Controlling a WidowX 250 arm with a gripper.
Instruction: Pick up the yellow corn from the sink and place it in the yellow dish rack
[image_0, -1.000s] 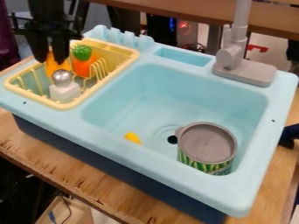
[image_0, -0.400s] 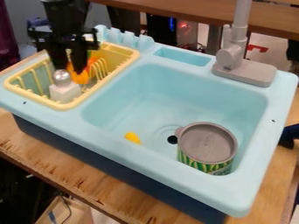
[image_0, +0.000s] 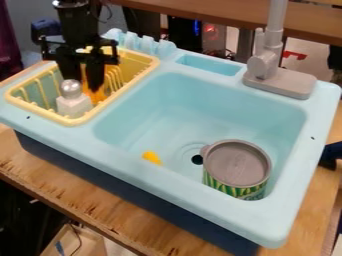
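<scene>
The gripper (image_0: 83, 84) hangs upright over the yellow dish rack (image_0: 79, 120) at the upper left, its two fingers apart and lowered into the rack. Between them and just beside the right finger shows an orange toy (image_0: 97, 95), largely hidden behind the fingers; whether they touch it I cannot tell. In front of the left finger stands a white shaker with a silver ball-shaped top (image_0: 71, 88).
The light blue sink (image_0: 143, 117) holds a small yellow piece (image_0: 152, 158) and a grey-lidded can with a green patterned side (image_0: 237, 163). A grey faucet (image_0: 264, 65) rises at the back right.
The gripper has moved right and down into the rack, and its fingers are about as far apart as at first. It now covers the green-topped orange toy's upper part. The shaker and can have stayed put.
</scene>
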